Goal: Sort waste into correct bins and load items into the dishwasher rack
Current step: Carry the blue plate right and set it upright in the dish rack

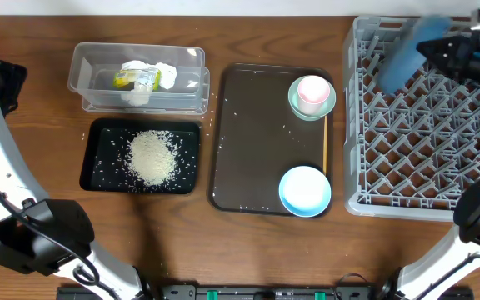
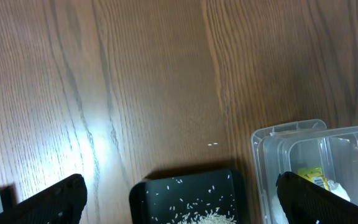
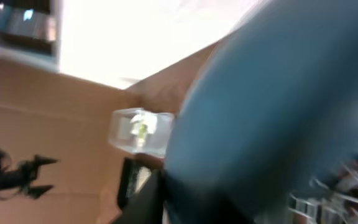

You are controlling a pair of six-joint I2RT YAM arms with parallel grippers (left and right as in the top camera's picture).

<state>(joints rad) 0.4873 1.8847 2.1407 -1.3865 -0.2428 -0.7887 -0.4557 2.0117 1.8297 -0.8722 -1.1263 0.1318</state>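
The dark blue plate [image 1: 402, 58], blurred, is held by the right tool [image 1: 442, 46] above the grey dishwasher rack [image 1: 373, 167]; the left tool [image 2: 182, 200] is spread wide.

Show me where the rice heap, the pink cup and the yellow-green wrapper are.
rice heap [image 1: 151, 157], overhead view, on the middle of the pile.
pink cup [image 1: 312, 90], overhead view, on its open top.
yellow-green wrapper [image 1: 133, 78], overhead view, on its printed face.
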